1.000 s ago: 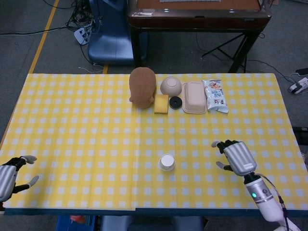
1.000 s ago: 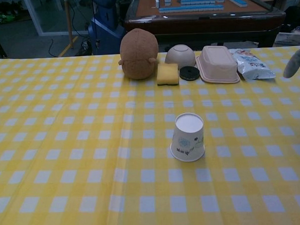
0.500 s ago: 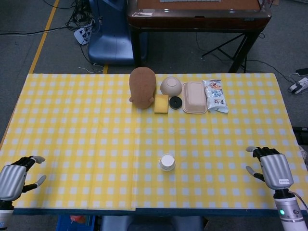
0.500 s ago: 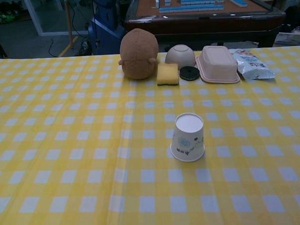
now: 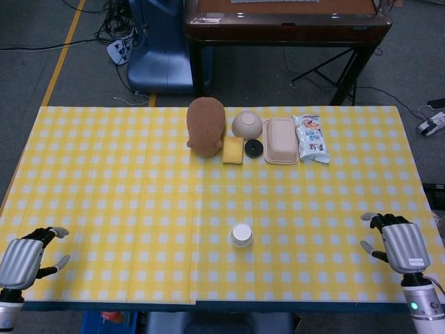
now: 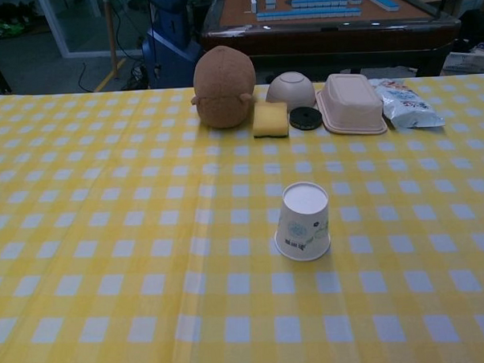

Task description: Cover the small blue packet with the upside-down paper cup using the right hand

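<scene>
A white paper cup (image 5: 241, 234) (image 6: 302, 221) stands upside down on the yellow checked tablecloth, near the middle front. No small blue packet shows in either view. My right hand (image 5: 398, 245) hovers at the table's front right corner, far from the cup, fingers apart and holding nothing. At the front left corner my left hand (image 5: 25, 257) is likewise empty with its fingers apart. Neither hand shows in the chest view.
Along the far edge sit a brown plush toy (image 5: 206, 125), a yellow sponge (image 5: 233, 149), an upturned beige bowl (image 5: 247, 124), a black disc (image 5: 253, 147), a beige lidded box (image 5: 281, 140) and a white snack bag (image 5: 311, 138). A mahjong table (image 6: 331, 9) stands behind.
My right hand has drawn back from beside the cup to the front right corner and left the chest view. The left hand shifted slightly. The cup stayed put.
</scene>
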`<act>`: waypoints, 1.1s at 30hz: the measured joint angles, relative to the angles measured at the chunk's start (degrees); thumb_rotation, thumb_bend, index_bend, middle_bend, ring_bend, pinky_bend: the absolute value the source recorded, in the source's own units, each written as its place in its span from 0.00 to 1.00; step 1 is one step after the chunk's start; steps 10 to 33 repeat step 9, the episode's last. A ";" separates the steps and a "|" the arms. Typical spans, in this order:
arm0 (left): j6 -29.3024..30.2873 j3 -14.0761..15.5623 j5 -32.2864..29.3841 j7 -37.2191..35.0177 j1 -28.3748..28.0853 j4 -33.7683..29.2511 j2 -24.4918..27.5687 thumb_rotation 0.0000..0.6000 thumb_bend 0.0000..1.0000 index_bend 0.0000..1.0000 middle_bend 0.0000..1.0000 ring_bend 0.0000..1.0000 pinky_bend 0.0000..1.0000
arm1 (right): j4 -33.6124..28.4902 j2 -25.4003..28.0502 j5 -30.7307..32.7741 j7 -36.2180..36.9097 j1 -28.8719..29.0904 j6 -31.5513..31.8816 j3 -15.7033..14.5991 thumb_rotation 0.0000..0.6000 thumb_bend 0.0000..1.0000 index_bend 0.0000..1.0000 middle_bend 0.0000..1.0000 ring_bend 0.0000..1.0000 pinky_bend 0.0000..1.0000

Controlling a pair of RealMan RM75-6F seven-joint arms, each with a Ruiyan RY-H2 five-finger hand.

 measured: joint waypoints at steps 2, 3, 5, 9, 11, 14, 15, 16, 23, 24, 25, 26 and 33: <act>0.10 0.05 -0.03 -0.17 0.07 -0.05 0.14 1.00 0.22 0.46 0.44 0.41 0.59 | -0.09 0.01 -0.29 -0.10 0.01 -0.26 0.10 1.00 0.11 0.38 0.51 0.45 0.52; 0.16 0.07 -0.01 -0.27 0.09 -0.09 0.21 1.00 0.22 0.46 0.44 0.41 0.59 | -0.10 0.00 -0.49 -0.18 0.03 -0.48 0.13 1.00 0.11 0.38 0.51 0.45 0.52; 0.29 0.09 0.03 -0.49 0.11 -0.14 0.33 1.00 0.22 0.46 0.44 0.41 0.59 | -0.11 -0.03 -0.75 -0.34 0.10 -0.96 0.12 1.00 0.11 0.38 0.51 0.45 0.52; 0.09 0.10 -0.09 -0.73 0.02 -0.16 0.38 1.00 0.22 0.46 0.44 0.41 0.59 | -0.07 -0.10 -1.08 -0.25 0.35 -2.39 0.13 1.00 0.11 0.38 0.51 0.45 0.52; 0.09 0.10 -0.09 -0.73 0.02 -0.16 0.38 1.00 0.22 0.46 0.44 0.41 0.59 | -0.07 -0.10 -1.08 -0.25 0.35 -2.39 0.13 1.00 0.11 0.38 0.51 0.45 0.52; 0.09 0.10 -0.09 -0.73 0.02 -0.16 0.38 1.00 0.22 0.46 0.44 0.41 0.59 | -0.07 -0.10 -1.08 -0.25 0.35 -2.39 0.13 1.00 0.11 0.38 0.51 0.45 0.52; 0.09 0.10 -0.09 -0.73 0.02 -0.16 0.38 1.00 0.22 0.46 0.44 0.41 0.59 | -0.07 -0.10 -1.08 -0.25 0.35 -2.39 0.13 1.00 0.11 0.38 0.51 0.45 0.52; 0.09 0.10 -0.09 -0.73 0.02 -0.16 0.38 1.00 0.22 0.46 0.44 0.41 0.59 | -0.07 -0.10 -1.08 -0.25 0.35 -2.39 0.13 1.00 0.11 0.38 0.51 0.45 0.52; 0.09 0.10 -0.09 -0.73 0.02 -0.16 0.38 1.00 0.22 0.46 0.44 0.41 0.59 | -0.07 -0.10 -1.08 -0.25 0.35 -2.39 0.13 1.00 0.11 0.38 0.51 0.45 0.52; 0.09 0.10 -0.09 -0.73 0.02 -0.16 0.38 1.00 0.22 0.46 0.44 0.41 0.59 | -0.07 -0.10 -1.08 -0.25 0.35 -2.39 0.13 1.00 0.11 0.38 0.51 0.45 0.52; 0.09 0.10 -0.09 -0.73 0.02 -0.16 0.38 1.00 0.22 0.46 0.44 0.41 0.59 | -0.07 -0.10 -1.08 -0.25 0.35 -2.39 0.13 1.00 0.11 0.38 0.51 0.45 0.52; 0.09 0.10 -0.09 -0.73 0.02 -0.16 0.38 1.00 0.22 0.46 0.44 0.41 0.59 | -0.07 -0.10 -1.08 -0.25 0.35 -2.39 0.13 1.00 0.11 0.38 0.51 0.45 0.52; 0.09 0.10 -0.09 -0.73 0.02 -0.16 0.38 1.00 0.22 0.46 0.44 0.41 0.59 | -0.07 -0.10 -1.08 -0.25 0.35 -2.39 0.13 1.00 0.11 0.38 0.51 0.45 0.52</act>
